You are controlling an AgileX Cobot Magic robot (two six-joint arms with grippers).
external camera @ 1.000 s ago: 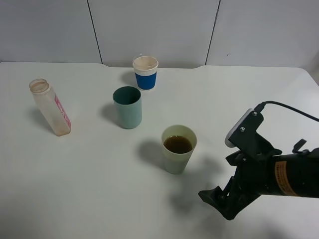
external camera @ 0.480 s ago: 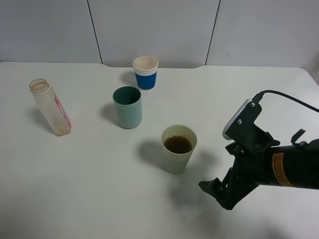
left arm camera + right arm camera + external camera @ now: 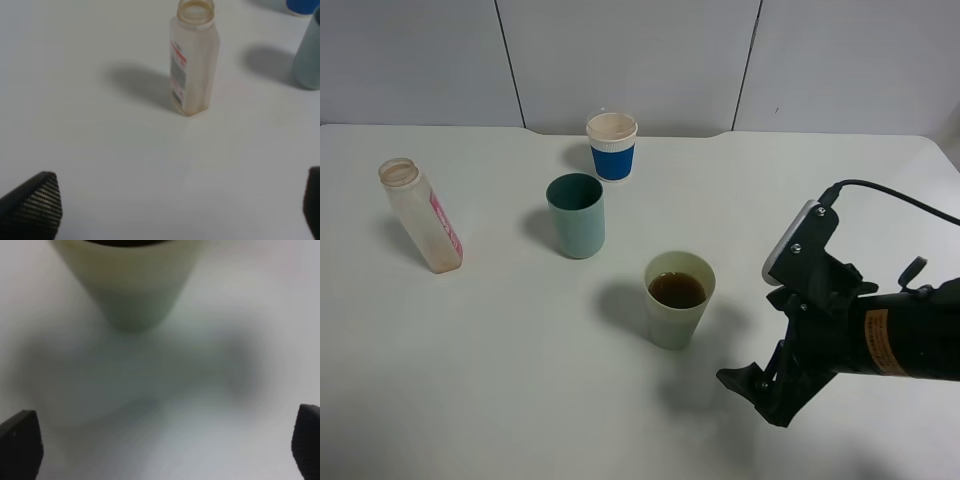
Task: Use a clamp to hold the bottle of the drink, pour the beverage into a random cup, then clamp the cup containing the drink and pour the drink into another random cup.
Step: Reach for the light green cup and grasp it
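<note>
1. Change from the earlier frame: the right arm (image 3: 880, 345) has shifted a little to the left and farther from the viewer, bringing the right hand (image 3: 752, 392) nearer the pale yellow-green cup (image 3: 678, 300). Nothing else has moved.
2. Table (image 3: 520, 400): white, carrying all the vessels.
3. Right hand: jaws spread wide and empty, low over the table, near and to the right of the yellow-green cup, not touching it. In the right wrist view the cup's foot lies ahead of the open fingers.
4. Left hand (image 3: 175, 205): jaws wide, holding nothing, well back from the bottle (image 3: 420, 215). It is out of the high view.
5. Teal cup (image 3: 576, 216): upright at centre, left of and beyond the yellow-green cup, apparently empty.
6. Blue-sleeved paper cup (image 3: 612, 146): far centre, no part in the task.
7. Bottle: uncapped, standing at far left, nearly drained, with only a brown trace at its base.
8. Beverage (image 3: 677, 290): brown liquid, high in the yellow-green cup. The first pour looks done, and gripping this cup is judged to be the step in hand.
9. Hazards: the cup is full, light and tapered.
   - A finger arriving off-centre could nudge it over.
   - A low or loose grip could let it slip or swing on lifting.
   - A hard squeeze could push liquid over the rim.
   - A fast tilt could overshoot the teal cup.
</note>
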